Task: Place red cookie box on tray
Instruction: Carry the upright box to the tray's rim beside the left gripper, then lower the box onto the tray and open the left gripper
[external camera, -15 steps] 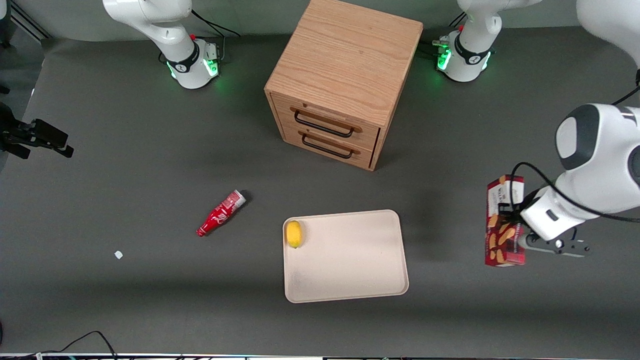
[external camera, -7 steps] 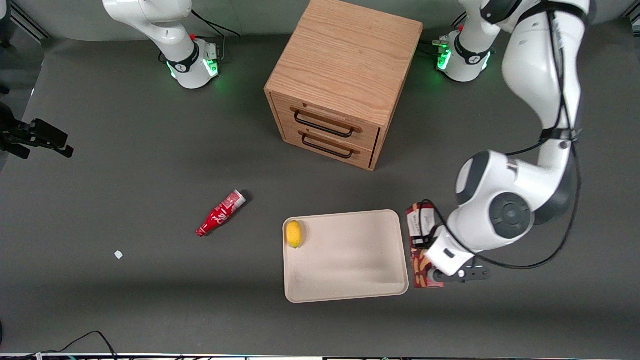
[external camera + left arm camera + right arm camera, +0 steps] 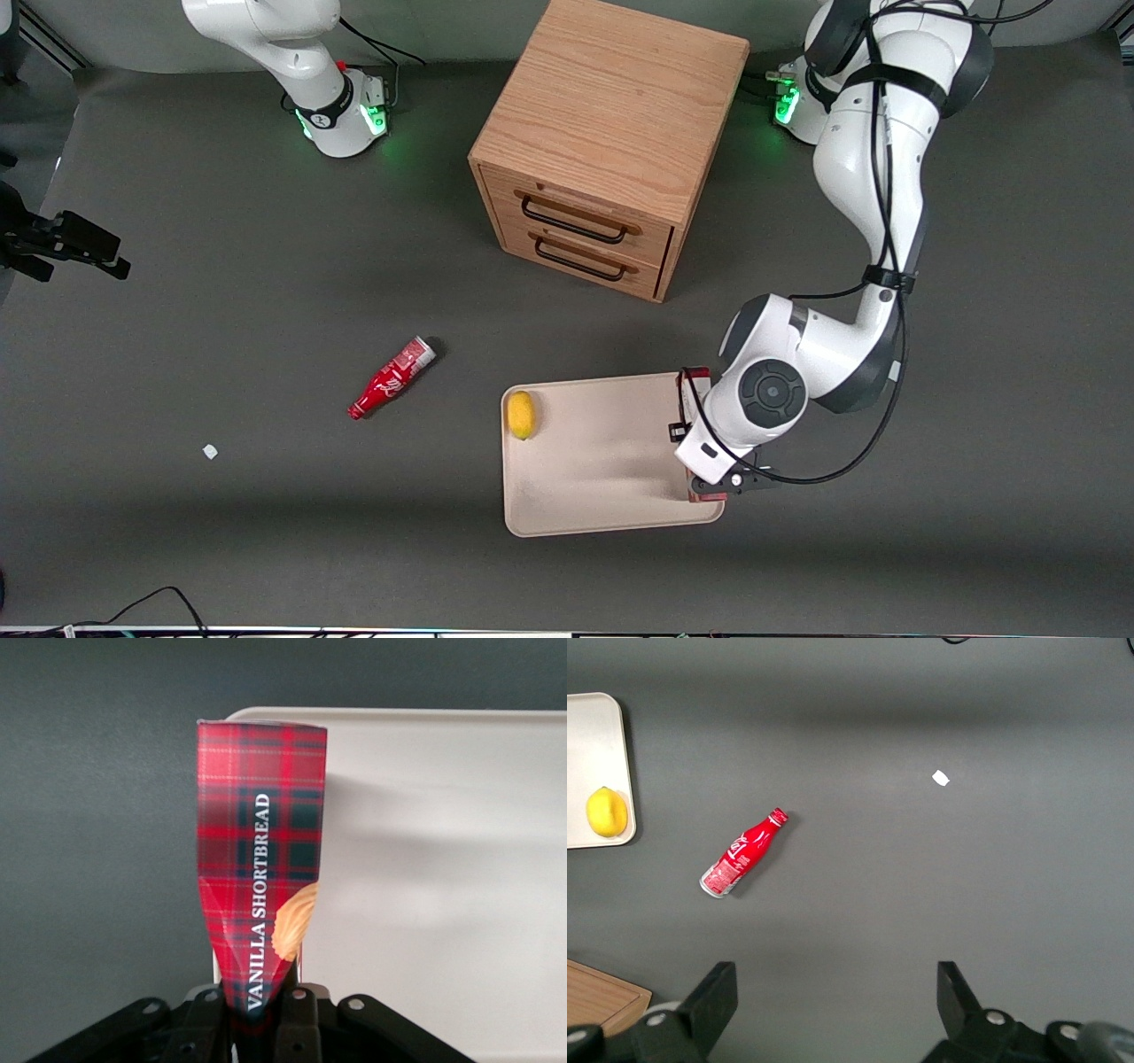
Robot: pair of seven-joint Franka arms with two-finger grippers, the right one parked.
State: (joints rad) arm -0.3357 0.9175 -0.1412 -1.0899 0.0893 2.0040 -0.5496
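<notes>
The slim red plaid cookie box (image 3: pixel 262 877), clamped in the left gripper (image 3: pixel 266 1014), has been carried from lower right of the front frame to above the beige rimmed tray's (image 3: pixel 602 443) edge; lowering judged next

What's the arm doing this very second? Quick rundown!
Gripper shut on red cookie box, over the tray edge toward the working arm's end. Box not set down. Lemon on tray, clear of the drop spot.

Tray (image 3: pixel 602 461) mostly bare; only lemon (image 3: pixel 521 414) at parked-arm edge; gripper (image 3: pixel 700 456) w/ box (image 3: pixel 261 895) over other edge
</notes>
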